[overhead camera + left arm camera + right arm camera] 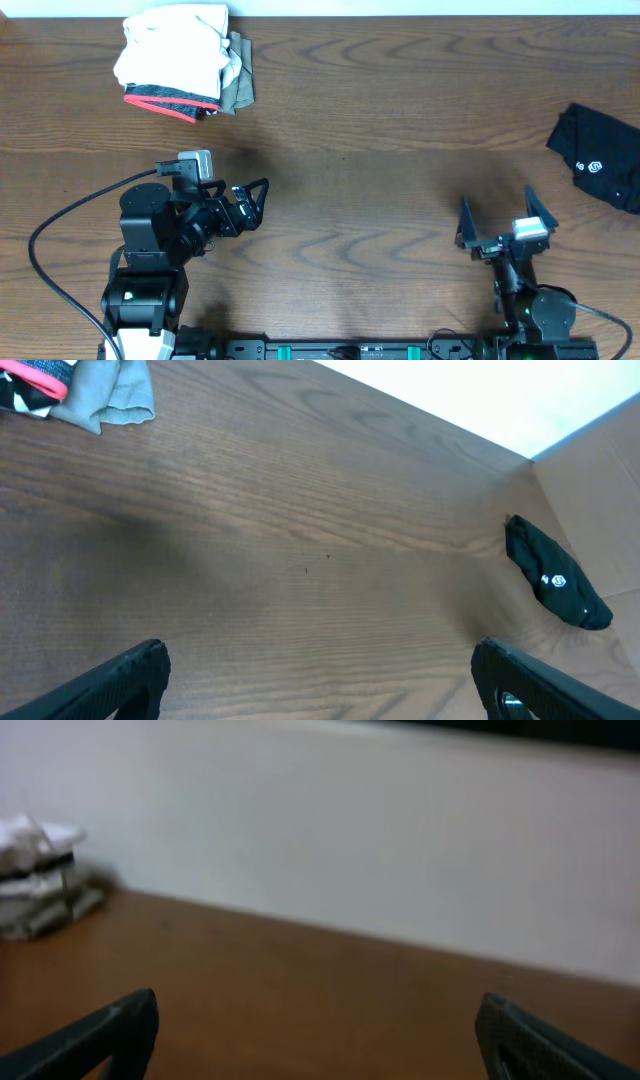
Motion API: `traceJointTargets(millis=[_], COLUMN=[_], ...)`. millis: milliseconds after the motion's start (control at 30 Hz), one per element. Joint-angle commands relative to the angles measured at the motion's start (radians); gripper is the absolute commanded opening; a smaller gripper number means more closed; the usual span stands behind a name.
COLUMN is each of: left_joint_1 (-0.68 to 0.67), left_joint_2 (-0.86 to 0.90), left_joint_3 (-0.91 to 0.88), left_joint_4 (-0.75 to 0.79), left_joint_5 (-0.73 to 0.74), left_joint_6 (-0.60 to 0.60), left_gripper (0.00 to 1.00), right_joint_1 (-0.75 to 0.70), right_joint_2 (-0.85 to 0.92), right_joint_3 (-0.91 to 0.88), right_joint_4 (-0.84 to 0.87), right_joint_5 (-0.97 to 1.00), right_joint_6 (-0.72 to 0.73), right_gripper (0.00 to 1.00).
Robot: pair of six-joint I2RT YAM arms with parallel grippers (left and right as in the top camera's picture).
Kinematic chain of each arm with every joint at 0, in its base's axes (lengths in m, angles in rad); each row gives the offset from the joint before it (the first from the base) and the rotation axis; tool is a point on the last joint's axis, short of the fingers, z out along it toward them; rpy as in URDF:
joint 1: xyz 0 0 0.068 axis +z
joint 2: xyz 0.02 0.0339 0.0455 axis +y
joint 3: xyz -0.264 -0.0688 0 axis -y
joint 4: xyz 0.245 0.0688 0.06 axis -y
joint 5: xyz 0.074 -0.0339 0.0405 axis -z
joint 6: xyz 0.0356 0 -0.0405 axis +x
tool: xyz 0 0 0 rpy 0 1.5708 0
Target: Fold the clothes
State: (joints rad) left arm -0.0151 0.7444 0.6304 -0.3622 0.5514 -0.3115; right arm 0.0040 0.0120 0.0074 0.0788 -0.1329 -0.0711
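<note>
Both pincers are spread wide with nothing in them. The left gripper (262, 200) hangs over bare table (380, 120), fingers pointing right. The right gripper (500, 215) sits near the front edge, pointing at the far side.

The black garment (600, 160) lies crumpled at the right edge, well apart from both. Its long axis slants from upper left to lower right, white logo (595, 168) up. Overhead crops it, while the left wrist cam shows it whole beside a side wall (600, 490).

The folded pile (180, 65), white on top, sits far left. On the right wrist cam it's just a blur.
</note>
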Motion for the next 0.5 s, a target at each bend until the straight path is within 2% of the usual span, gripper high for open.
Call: traceJointTargets(millis=[0,167,467], left_joint_1=[0.0,0.0,0.0], left_joint_2=[-0.001,-0.001,-0.001], left_joint_3=[0.004,0.004,0.004], left_joint_4=[0.002,0.002,0.002], left_joint_5=[0.017,0.016,0.016], left_joint_6=[-0.001,-0.001,-0.001], left_gripper=[0.98,0.98,0.98], right_joint_1=[-0.007,-0.007,-0.016], right_joint_2=[-0.007,-0.007,-0.007], right_joint_3=[-0.002,-0.002,-0.002], right_joint_4=[-0.042,-0.148,-0.146], right_joint_5=[0.048,0.051,0.058], right_joint_6=[-0.013,-0.011,-0.012], right_gripper=[0.99,0.99,0.99])
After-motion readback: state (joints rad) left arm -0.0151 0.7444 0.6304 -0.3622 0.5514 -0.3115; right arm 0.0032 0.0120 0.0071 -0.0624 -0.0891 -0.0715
